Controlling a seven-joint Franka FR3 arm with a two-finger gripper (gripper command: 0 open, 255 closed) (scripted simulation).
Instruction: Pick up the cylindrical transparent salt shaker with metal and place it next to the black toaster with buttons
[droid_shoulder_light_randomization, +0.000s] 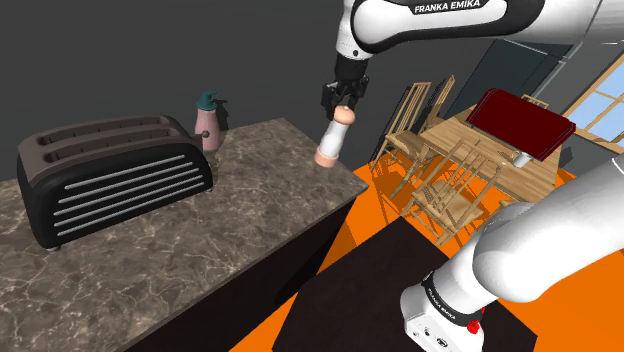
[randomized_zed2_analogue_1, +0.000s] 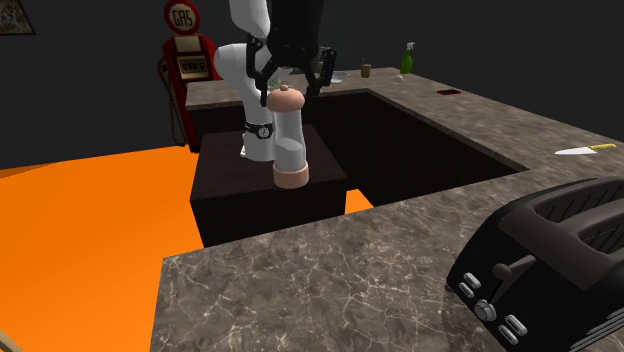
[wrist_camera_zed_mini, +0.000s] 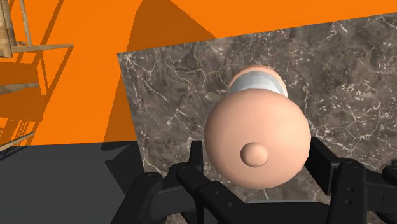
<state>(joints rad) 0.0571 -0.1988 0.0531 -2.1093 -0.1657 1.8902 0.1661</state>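
The salt shaker (droid_shoulder_light_randomization: 333, 137) is a pale cylinder with pinkish caps at both ends. My gripper (droid_shoulder_light_randomization: 345, 100) is shut on its upper part and holds it in the air, slightly tilted, above the marble counter (droid_shoulder_light_randomization: 270, 185) near its corner. In the wrist view the shaker's round top (wrist_camera_zed_mini: 257, 140) sits clasped between the two black fingers (wrist_camera_zed_mini: 196, 158) of the gripper (wrist_camera_zed_mini: 257, 160). The black toaster (droid_shoulder_light_randomization: 110, 175) stands on the counter at the shoulder view's left, well away from the shaker. In the second exterior view the shaker (randomized_zed2_analogue_1: 288, 140) hangs under the gripper (randomized_zed2_analogue_1: 290, 88), and the toaster (randomized_zed2_analogue_1: 545, 255) with its buttons sits at the lower right.
A pink bottle with a teal cap (droid_shoulder_light_randomization: 209, 122) stands behind the toaster. A wooden dining table with chairs (droid_shoulder_light_randomization: 470, 150) lies beyond the counter over the orange floor. On the far counter lie a knife (randomized_zed2_analogue_1: 585, 150) and a green bottle (randomized_zed2_analogue_1: 407, 60).
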